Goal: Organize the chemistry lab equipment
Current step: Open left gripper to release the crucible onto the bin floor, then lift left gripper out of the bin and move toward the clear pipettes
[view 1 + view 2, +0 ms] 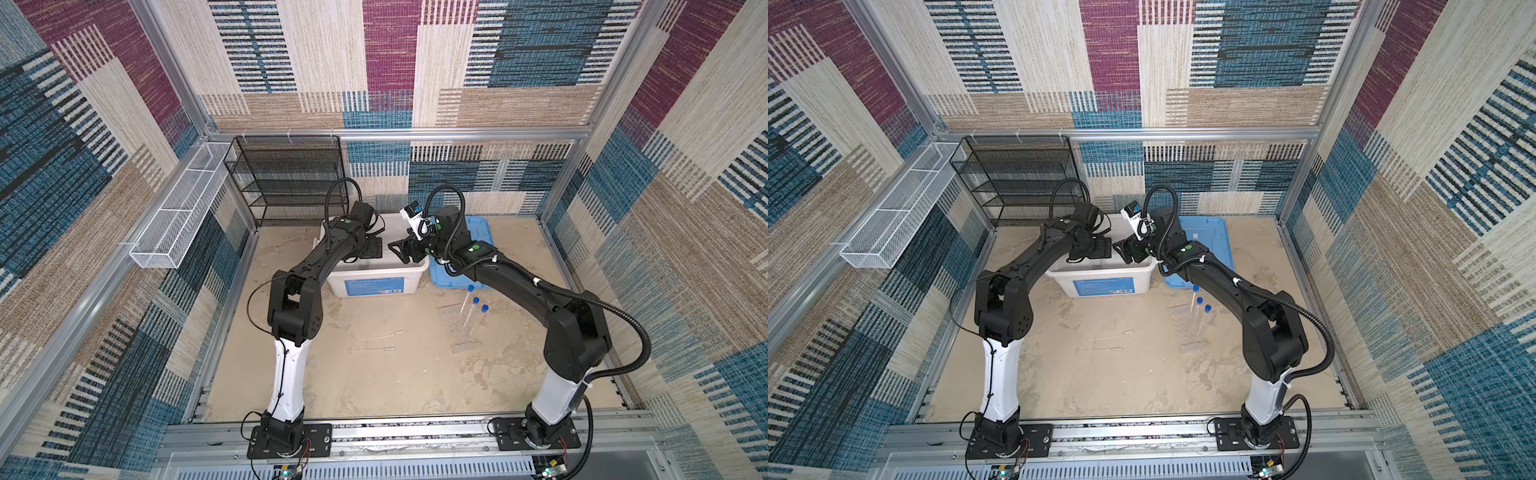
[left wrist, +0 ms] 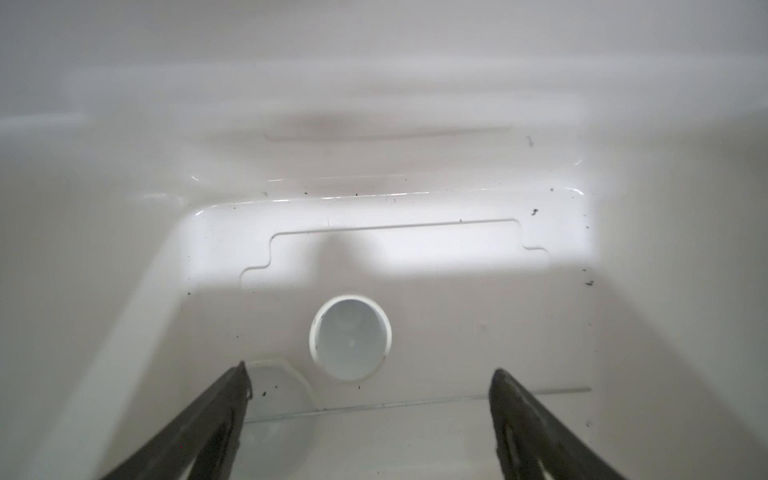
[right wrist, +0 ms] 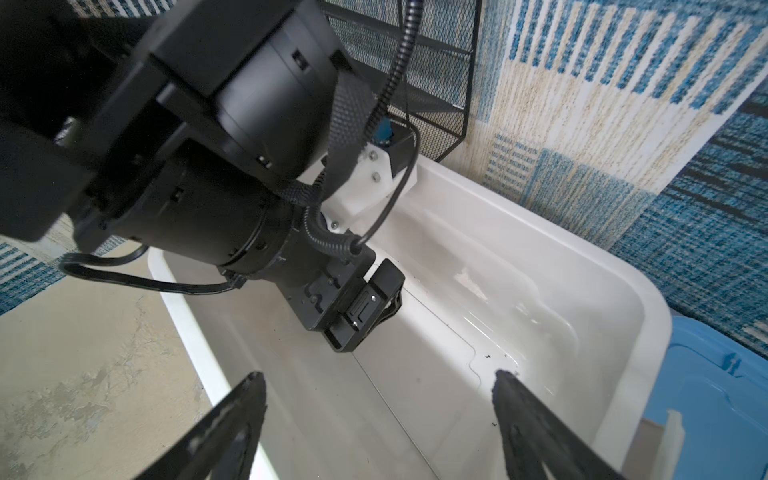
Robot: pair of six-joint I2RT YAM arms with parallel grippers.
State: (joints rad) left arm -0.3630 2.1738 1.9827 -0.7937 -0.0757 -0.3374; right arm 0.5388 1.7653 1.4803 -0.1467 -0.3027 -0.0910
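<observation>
My left gripper (image 2: 370,374) hangs open inside the white bin (image 2: 415,232), nothing between its fingers. A small white bowl (image 2: 350,337) sits upright on the bin floor just beyond the fingertips. A second pale round bowl (image 2: 286,380) lies beside one fingertip, partly hidden. My right gripper (image 3: 378,378) is open and empty over the bin's right end, facing the left gripper (image 3: 357,316). In both top views three blue-capped tubes (image 1: 468,311) (image 1: 1194,313) stand in the clear rack (image 1: 465,343) (image 1: 1192,345), and two thin pipettes (image 1: 374,349) (image 1: 1104,350) lie on the table.
The blue lid (image 1: 478,249) lies flat to the right of the white bin (image 1: 378,284). A black mesh shelf (image 1: 291,178) stands against the back wall at the left. A white mesh basket (image 1: 183,212) hangs on the left wall.
</observation>
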